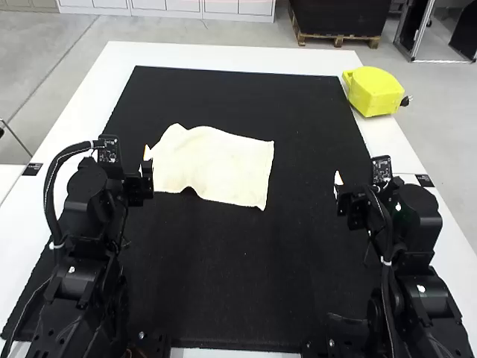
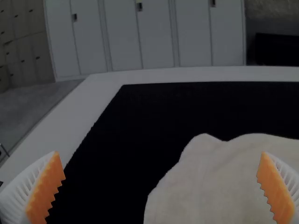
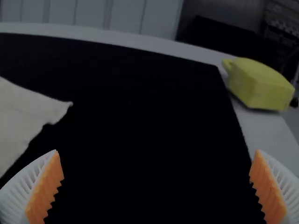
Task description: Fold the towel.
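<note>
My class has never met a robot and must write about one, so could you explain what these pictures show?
The machine is two robot arms, left and right, each ending in a two-finger gripper. The high view looks down from above and behind them. The other two come from cameras on their wrists. On the white table lies a black mat, and on it a cream towel, laid out roughly flat with wavy edges. A yellow object sits at the mat's far right corner. The left gripper is by the towel, the right gripper off to its right. Both are open, holding nothing.
</note>
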Robot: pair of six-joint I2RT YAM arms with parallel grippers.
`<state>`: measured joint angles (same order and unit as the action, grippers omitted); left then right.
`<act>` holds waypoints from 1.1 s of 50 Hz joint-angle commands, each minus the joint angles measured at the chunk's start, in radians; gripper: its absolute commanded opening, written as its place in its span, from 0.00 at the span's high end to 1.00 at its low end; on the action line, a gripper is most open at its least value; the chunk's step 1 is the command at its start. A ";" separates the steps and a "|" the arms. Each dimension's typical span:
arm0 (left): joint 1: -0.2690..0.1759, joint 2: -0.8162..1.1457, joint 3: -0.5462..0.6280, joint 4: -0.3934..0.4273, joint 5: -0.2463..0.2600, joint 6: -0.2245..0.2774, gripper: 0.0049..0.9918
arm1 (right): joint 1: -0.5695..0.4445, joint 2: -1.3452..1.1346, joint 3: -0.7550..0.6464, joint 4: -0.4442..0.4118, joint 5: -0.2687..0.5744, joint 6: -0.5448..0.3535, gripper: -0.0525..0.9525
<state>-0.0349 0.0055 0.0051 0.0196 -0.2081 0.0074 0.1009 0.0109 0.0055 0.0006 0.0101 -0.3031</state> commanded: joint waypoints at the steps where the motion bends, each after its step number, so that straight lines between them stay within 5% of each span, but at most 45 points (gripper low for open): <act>1: -0.003 -0.010 -0.004 0.008 0.015 0.009 0.02 | -0.001 -0.009 -0.006 0.009 -0.027 -0.125 0.03; 3: -0.007 -0.009 -0.004 0.017 0.015 0.028 0.02 | -0.003 -0.008 -0.006 0.033 -0.027 -0.146 0.03; 6: -0.008 -0.010 -0.004 0.049 0.015 0.146 0.03 | -0.001 -0.008 -0.006 0.085 -0.025 -0.246 0.03; 11: -0.007 -0.010 -0.004 0.140 0.016 0.204 0.04 | -0.001 -0.008 -0.006 0.225 0.044 -0.251 0.03; 18: 0.003 -0.009 0.035 0.302 0.019 0.210 0.04 | -0.001 -0.002 0.063 0.288 0.071 -0.245 0.04; 31: -0.008 0.278 0.369 0.299 0.018 0.201 0.04 | -0.004 0.333 0.392 0.286 0.103 -0.094 0.04; 40: 0.007 0.697 0.684 0.230 0.042 0.135 0.03 | -0.006 0.732 0.715 0.223 0.088 0.065 0.04; 44: 0.029 0.852 0.785 0.177 0.058 0.100 0.03 | -0.006 0.900 0.829 0.147 0.014 0.153 0.04; 51: 0.081 1.059 0.860 0.092 0.059 0.072 0.03 | 0.003 1.150 0.941 -0.076 -0.116 0.226 0.04; 55: 0.090 1.146 0.858 0.045 0.065 0.052 0.03 | 0.008 1.245 0.942 -0.105 -0.144 0.279 0.04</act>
<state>0.0383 1.0801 0.8440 0.0948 -0.1604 0.1097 0.1009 1.1633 0.9333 -0.0769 -0.0387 -0.1444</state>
